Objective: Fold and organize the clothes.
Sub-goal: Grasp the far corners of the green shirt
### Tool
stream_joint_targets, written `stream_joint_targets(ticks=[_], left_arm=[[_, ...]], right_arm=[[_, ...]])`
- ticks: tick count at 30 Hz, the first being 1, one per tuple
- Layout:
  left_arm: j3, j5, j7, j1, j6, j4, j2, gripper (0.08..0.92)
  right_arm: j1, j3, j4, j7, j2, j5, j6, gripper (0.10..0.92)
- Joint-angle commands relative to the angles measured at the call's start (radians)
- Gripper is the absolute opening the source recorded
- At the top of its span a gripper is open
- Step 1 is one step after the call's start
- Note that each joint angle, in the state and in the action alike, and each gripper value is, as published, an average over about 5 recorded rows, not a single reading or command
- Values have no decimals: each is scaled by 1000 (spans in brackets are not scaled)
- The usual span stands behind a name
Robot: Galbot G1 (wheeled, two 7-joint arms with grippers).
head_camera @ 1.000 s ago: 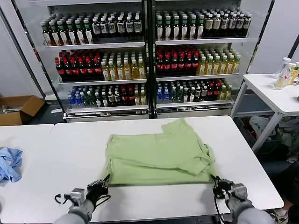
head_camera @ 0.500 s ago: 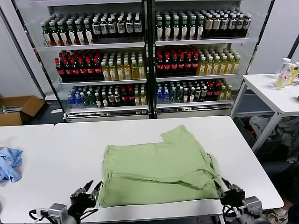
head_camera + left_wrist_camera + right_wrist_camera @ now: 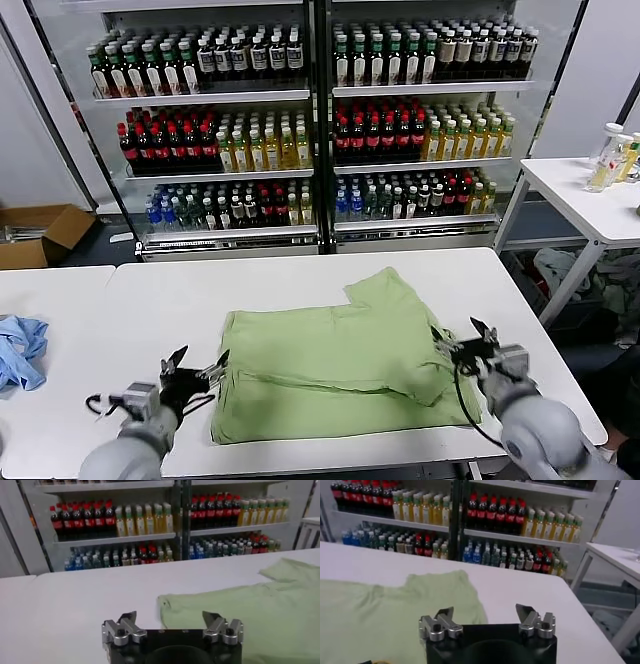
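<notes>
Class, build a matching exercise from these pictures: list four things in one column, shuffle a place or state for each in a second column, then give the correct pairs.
Things
1. green shirt
2. blue garment
3. left gripper
4. cardboard box

Places or states
A. on the floor beside the drinks shelves
B. crumpled at the far left edge of the side table
C. folded flat in the middle of the white table
D. open, at the shirt's left edge

Pairs: 1-C, 2-B, 3-D, 4-A

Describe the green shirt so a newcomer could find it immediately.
Start at the white table before the drinks shelves. The shirt lies folded flat at its middle. It is pale green, unlike the crumpled blue garment at the left edge.
</notes>
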Motion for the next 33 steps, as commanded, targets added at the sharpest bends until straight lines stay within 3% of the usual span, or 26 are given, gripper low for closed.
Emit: stream_joint_targets(ticks=[1,10,19,23,33], left_arm=[[160,-2,-23,-329,15,284,-6,821],[227,-10,-21,-448,29,423,-39,823],[243,-21,-15,-464,33,458,-45,806],[243,-28,-10,-453,33,455,-40,706],[243,-64,14,-417,42,424,-27,420]], right_arm=[[355,-197,-296,8,65,61,-20,822],[543,-320,-547,-16,180,66,-20,822],[606,-364,-704,-37,258,77,-21,823],[615,-376,-750,-47,272,95,-22,764],[621,-389,-793,-64,273,135,-23,472]])
